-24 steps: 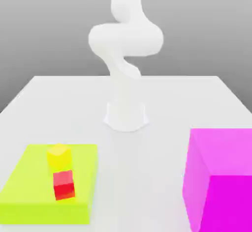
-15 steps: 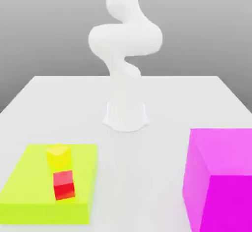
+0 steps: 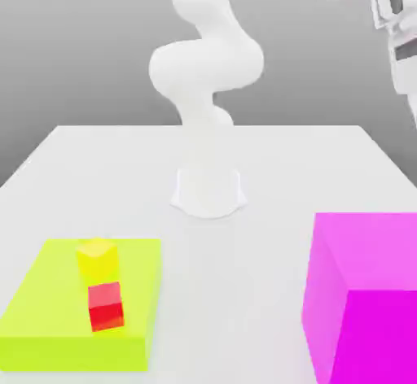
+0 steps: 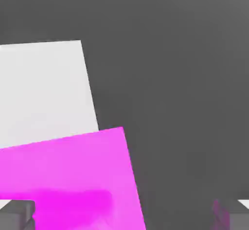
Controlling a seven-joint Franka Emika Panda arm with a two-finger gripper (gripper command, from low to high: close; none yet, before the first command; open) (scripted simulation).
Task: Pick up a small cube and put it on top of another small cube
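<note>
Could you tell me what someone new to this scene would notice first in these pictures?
The huge magenta block at the exterior view's right front dominates, and it looms large under the hand camera too. Next comes the flat lime-green slab at the left front, carrying a small yellow cube with a small red cube in front of it. The white robot arm rises from the table's middle.

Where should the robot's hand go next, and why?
Probably over toward the flat green block, where the yellow cube and red cube sit. The open gripper hangs high above the big magenta block, holding nothing, far from any small cube.
</note>
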